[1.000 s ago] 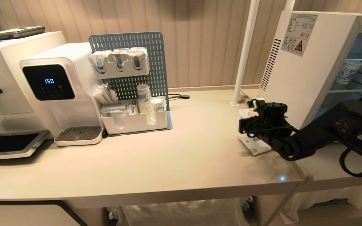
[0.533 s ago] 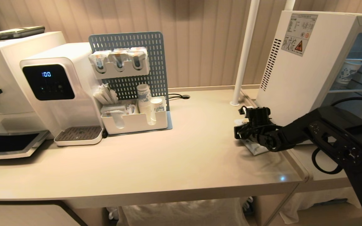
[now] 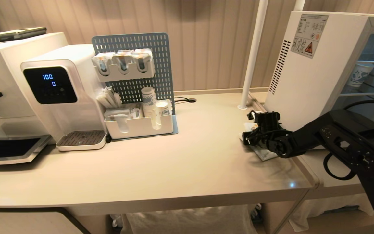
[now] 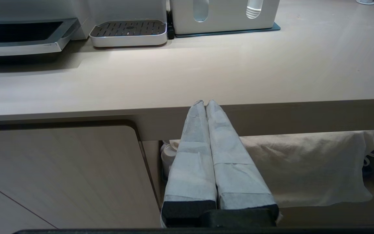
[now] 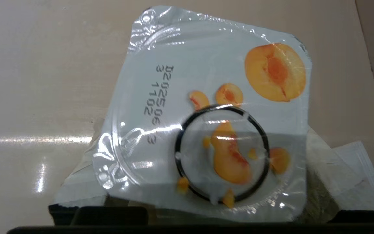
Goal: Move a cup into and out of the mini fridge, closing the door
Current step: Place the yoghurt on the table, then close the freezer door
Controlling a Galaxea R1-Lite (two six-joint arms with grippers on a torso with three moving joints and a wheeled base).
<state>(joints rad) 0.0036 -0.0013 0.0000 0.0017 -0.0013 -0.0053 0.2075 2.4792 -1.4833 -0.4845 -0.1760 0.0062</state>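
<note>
- Hovering low over the desk (image 3: 180, 162) at its far right, the right hand (image 3: 252, 131) points down at a slant with the cup (image 5: 206, 107) directly beneath it
- Its taped fingers (image 5: 323, 169) are spread wide on either side of the cup; the square lid overhangs them, so I cannot tell whether they touch its walls
- The cup stands upright on the desk, its peach-printed lid facing the wrist. No sideways reach is needed: a closing of the hand would take it, and a straight lift would leave it behind
- A flat paper sachet (image 3: 265, 152) lies just beside the cup on the near side, partly under the hand, and could be dragged along
- The mini fridge (image 3: 307, 74) stands immediately right of the hand with its side wall towards it. Its shelves face near-right, so any way in bends round that front corner
- The left hand (image 4: 208, 107) is parked below the desk's near edge, well to the left, with its fingers pressed together; the right arm is by far the nearer
</note>
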